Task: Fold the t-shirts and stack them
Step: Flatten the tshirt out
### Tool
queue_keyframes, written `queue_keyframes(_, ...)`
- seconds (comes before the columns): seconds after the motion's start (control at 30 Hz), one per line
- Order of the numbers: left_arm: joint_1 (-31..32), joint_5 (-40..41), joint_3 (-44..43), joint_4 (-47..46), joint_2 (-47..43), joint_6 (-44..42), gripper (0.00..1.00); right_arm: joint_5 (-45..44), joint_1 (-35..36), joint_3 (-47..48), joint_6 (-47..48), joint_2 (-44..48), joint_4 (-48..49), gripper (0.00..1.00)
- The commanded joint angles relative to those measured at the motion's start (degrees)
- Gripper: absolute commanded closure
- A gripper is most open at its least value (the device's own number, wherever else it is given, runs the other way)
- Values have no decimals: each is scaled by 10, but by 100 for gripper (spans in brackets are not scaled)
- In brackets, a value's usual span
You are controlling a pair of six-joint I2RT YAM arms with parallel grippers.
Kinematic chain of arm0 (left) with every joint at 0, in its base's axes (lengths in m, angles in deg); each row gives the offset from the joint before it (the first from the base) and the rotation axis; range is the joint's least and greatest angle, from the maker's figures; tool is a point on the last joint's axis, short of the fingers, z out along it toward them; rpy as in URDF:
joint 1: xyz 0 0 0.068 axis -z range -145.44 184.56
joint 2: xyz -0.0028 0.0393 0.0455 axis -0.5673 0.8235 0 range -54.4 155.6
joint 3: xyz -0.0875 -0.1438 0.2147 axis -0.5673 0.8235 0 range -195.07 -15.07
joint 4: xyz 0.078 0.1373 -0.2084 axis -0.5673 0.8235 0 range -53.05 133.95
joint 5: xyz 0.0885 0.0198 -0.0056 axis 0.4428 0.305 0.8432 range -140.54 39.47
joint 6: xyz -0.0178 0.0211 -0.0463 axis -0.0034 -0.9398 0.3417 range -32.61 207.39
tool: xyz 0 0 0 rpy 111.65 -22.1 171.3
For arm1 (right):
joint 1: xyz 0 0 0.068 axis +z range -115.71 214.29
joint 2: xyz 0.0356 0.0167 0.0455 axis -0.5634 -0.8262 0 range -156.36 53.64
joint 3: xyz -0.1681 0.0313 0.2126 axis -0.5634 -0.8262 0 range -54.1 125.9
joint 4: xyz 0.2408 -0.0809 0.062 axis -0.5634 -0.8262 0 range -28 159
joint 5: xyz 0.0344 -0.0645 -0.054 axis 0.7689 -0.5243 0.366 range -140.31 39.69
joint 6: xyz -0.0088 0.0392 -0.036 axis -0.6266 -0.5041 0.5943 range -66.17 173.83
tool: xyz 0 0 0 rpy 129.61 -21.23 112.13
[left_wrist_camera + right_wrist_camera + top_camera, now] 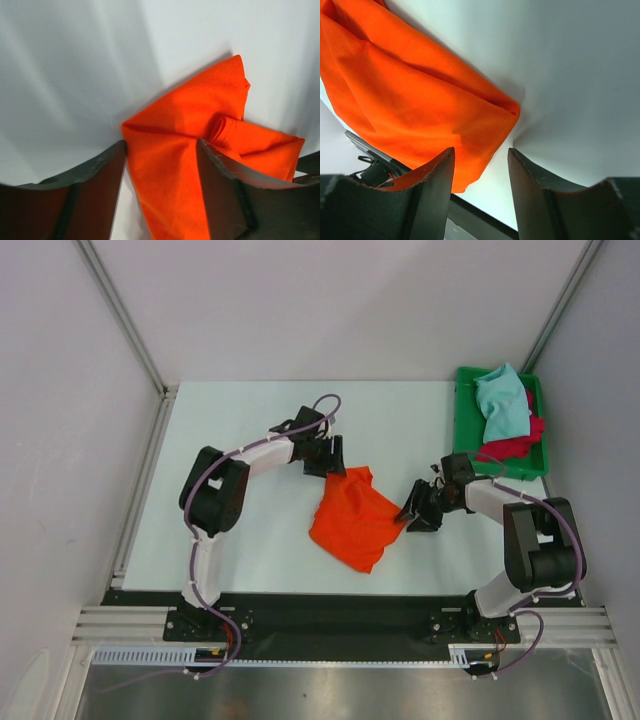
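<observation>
The bright orange t-shirt (352, 518) lies crumpled and partly folded mid-table. My left gripper (325, 458) is at its far edge, open, with orange cloth (175, 150) lying between the spread fingers (95, 175). My right gripper (415, 512) is at the shirt's right edge, open. The shirt's corner (420, 110) reaches into the gap beside the left finger (435, 175). The light teal t-shirt (500, 405) lies on the crimson red t-shirt (515, 447) in the tray.
A green plastic tray (462, 425) stands at the back right of the pale table (250, 540), close behind my right arm. Grey walls enclose the table on three sides. A black rail (330, 605) runs along the near edge.
</observation>
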Motion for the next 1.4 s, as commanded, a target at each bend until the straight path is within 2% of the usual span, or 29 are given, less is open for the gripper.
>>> queue_keyframes(0.0, -4, -47, -15, -38, 28, 2, 37, -9, -3, 15, -7, -5, 28, 48)
queue_keyframes(0.07, -5, -67, -16, -50, 38, 3, 45, -9, -3, 13, -15, -8, 43, 53)
queue_keyframes(0.1, -5, -72, -19, -49, 41, 1, 63, -12, -3, 20, -15, -14, 46, 64)
queue_keyframes(0.17, -8, -71, -30, -46, 46, 1, 84, -28, -3, 37, -13, -21, 39, 75)
queue_keyframes(0.2, -10, -68, -34, -46, 46, 1, 100, -32, -4, 46, -12, -23, 30, 89)
queue_keyframes(0.27, -18, -61, -56, -31, 42, 5, 100, -31, -5, 90, -6, -34, 16, 100)
queue_keyframes(0.43, -42, -31, -108, -8, -27, 27, 100, -41, -17, 224, 29, -59, -74, 100)
queue_keyframes(0.47, -44, -30, -110, -2, -43, 33, 100, -44, -21, 270, 30, -51, -91, 100)
queue_keyframes(0.57, -46, -23, -93, -23, -122, 50, 100, -31, -33, 309, 30, 9, -129, 100)
queue_keyframes(0.7, -44, -11, -36, -32, -240, 70, 100, -11, -36, 279, 35, 121, -173, 100)
queue_keyframes(0.77, -43, 20, 47, -52, -336, 73, 100, -16, -8, 238, 35, 171, -184, 100)
queue_keyframes(0.83, -44, 71, 133, -21, -426, 79, 100, -17, 22, 153, 17, 250, -192, 100)
queue_keyframes(0.93, -50, 109, 254, 45, -501, 105, 92, 36, 40, 0, -43, 361, -187, 100)
queue_keyframes(0.97, -50, 133, 289, 58, -550, 123, 68, 55, 43, -36, -51, 388, -184, 92)
queue_keyframes(1.0, -50, 145, 358, 72, -574, 135, 53, 82, 48, -74, -58, 437, -187, 81)
queue_keyframes(1.03, -52, 157, 392, 100, -597, 149, 37, 93, 52, -125, -54, 459, -190, 69)
queue_keyframes(1.07, -56, 159, 422, 112, -650, 172, 24, 105, 52, -146, -47, 476, -205, 52)
queue_keyframes(1.1, -71, 153, 476, 119, -672, 180, 20, 112, 51, -155, -31, 494, -218, 47)
queue_keyframes(1.2, -88, 137, 521, 147, -757, 201, 18, 83, 49, -150, -22, 528, -251, 35)
queue_keyframes(1.3, -91, 145, 499, 168, -785, 201, 21, 61, 47, -134, -32, 515, -227, 33)
queue_keyframes(1.37, -91, 143, 482, 165, -779, 192, 21, 47, 43, -116, -29, 471, -195, 33)
